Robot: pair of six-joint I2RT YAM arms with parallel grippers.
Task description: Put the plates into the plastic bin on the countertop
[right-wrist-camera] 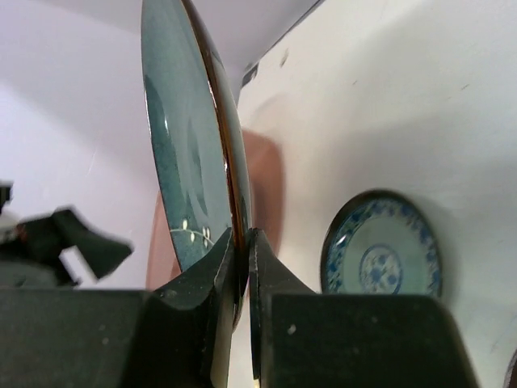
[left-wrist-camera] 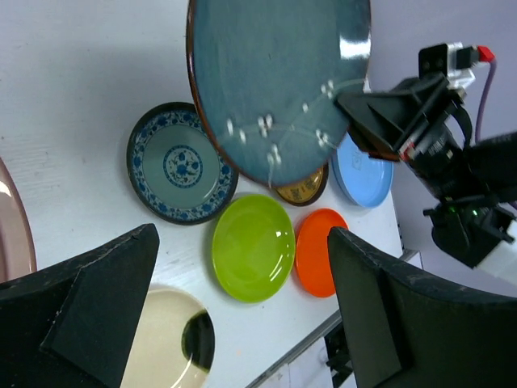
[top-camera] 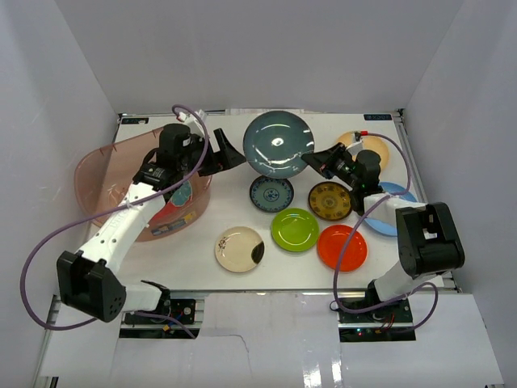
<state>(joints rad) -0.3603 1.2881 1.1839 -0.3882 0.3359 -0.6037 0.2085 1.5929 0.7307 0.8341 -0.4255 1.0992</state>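
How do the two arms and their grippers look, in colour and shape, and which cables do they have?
Both the left arm and the right arm have white links and boxy black joints. A purple cable loops along each. The left gripper and right gripper have black wedge-shaped fingers.

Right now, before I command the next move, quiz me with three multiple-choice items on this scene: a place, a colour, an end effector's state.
1. Where on the countertop is the plastic bin? A) left side B) right side C) centre
2. What colour is the right end effector's load? A) orange B) dark teal C) green
3. How is the left end effector? A) open, empty B) shut, empty C) shut on the bin's rim
Key: 1 A, the top view shows it at the left. 2 B, its jaws pinch the rim of the dark teal plate. 3 A, its jaws stand wide apart, nothing between them.
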